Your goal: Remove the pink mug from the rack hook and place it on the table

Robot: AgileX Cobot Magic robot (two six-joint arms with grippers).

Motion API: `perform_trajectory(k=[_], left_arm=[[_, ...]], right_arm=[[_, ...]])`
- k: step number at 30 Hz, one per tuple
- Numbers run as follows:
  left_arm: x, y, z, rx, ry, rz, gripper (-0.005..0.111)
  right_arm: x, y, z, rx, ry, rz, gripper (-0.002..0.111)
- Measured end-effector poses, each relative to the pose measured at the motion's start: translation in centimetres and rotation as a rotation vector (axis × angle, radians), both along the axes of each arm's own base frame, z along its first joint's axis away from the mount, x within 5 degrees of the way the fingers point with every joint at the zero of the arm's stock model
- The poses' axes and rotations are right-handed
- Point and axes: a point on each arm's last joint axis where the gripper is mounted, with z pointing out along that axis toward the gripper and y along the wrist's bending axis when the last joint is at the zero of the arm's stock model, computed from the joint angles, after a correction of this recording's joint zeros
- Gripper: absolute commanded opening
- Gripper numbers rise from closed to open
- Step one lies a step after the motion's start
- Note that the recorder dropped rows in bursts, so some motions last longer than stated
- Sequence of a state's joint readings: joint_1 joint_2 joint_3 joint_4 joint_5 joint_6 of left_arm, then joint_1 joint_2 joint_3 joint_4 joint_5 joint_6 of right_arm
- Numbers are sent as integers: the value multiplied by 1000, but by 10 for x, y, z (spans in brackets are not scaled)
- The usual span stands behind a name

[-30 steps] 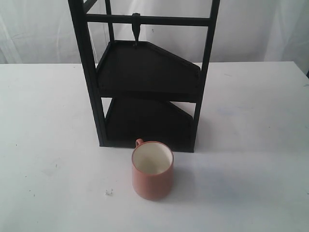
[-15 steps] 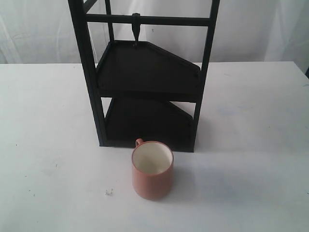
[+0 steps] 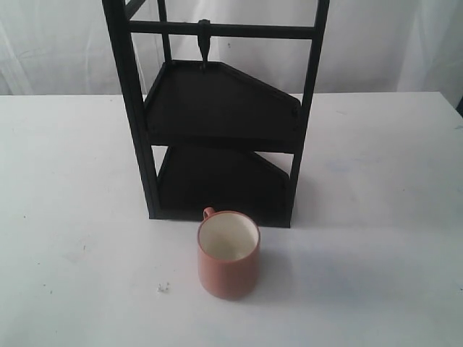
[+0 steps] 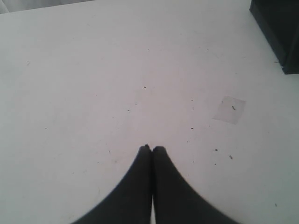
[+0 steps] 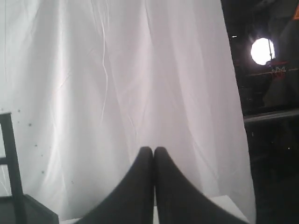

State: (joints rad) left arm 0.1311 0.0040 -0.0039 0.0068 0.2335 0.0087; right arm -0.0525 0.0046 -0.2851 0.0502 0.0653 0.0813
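Note:
The pink mug (image 3: 228,254) stands upright on the white table (image 3: 65,181), just in front of the black rack (image 3: 217,108), its thin handle turned toward the rack. The hook (image 3: 204,43) hangs bare from the top crossbar. Neither gripper shows in the exterior view. In the left wrist view my left gripper (image 4: 152,148) is shut and empty above bare table (image 4: 93,70), with a corner of the rack (image 4: 278,28) at the frame's edge. In the right wrist view my right gripper (image 5: 153,149) is shut and empty, facing a white curtain (image 5: 117,70); a rack post (image 5: 11,163) shows at one side.
White curtains (image 3: 405,43) hang behind the table. A small white speck (image 3: 163,288) lies left of the mug. A faint square patch (image 4: 230,109) marks the table in the left wrist view. Beyond the curtain's edge a dark room with a bright lamp (image 5: 262,50) shows.

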Motion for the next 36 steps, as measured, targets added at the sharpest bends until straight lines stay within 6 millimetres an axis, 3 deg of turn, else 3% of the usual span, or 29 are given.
perform_trajectory(k=[5, 11, 15, 19, 36], left_arm=[[0, 0, 0, 0, 0, 0, 0], [0, 0, 0, 0, 0, 0, 0], [0, 0, 0, 0, 0, 0, 0], [0, 0, 0, 0, 0, 0, 0], [0, 0, 0, 0, 0, 0, 0]], right_arm=[[12, 0, -31, -159, 110, -29, 0], [25, -1, -89, -122, 317, -9, 0], [25, 0, -108, -120, 461, 24, 0], [24, 0, -115, -138, 534, 36, 0], [23, 0, -118, -142, 562, 35, 0]])
